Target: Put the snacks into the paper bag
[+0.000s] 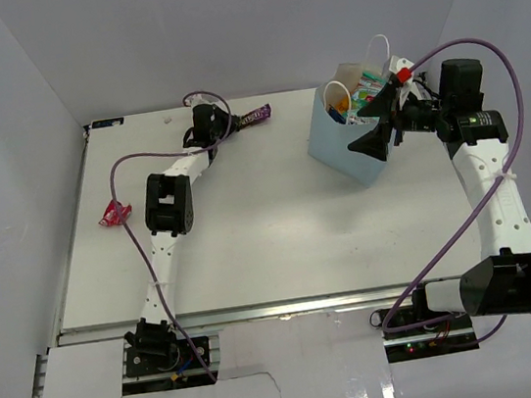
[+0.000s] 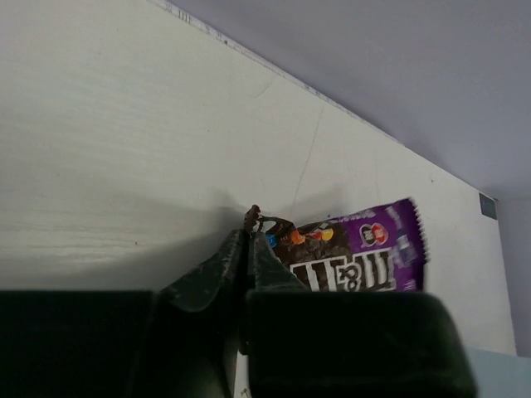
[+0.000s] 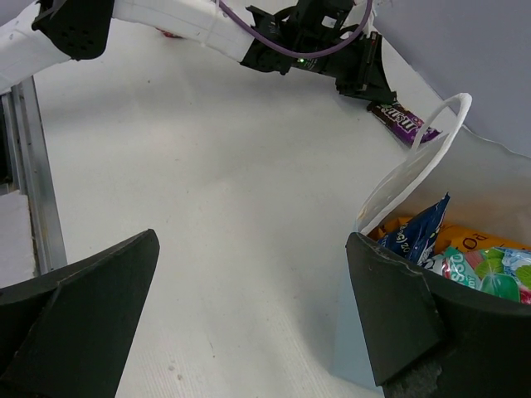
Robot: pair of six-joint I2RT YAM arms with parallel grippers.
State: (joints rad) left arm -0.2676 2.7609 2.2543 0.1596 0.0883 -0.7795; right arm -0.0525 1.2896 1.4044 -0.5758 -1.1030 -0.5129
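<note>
The light blue paper bag (image 1: 349,143) stands upright at the back right and holds several snacks: an orange bag (image 3: 474,237), a dark blue bag (image 3: 417,237) and a teal-white bag (image 3: 465,269). My right gripper (image 1: 381,126) is open and empty, held in the air well above the table; it also shows in the right wrist view (image 3: 251,249). My left gripper (image 1: 229,123) is shut on the end of the dark purple candy pack (image 2: 365,253), at the table's far edge; the pack also shows in the top view (image 1: 256,115). A tiny red-pink wrapper (image 1: 114,214) lies at the left edge.
The white table (image 1: 270,228) ends at grey walls at the back and sides. The bag's white rope handles (image 1: 381,47) stick up near my right wrist. A purple cable (image 1: 124,179) loops beside the left arm.
</note>
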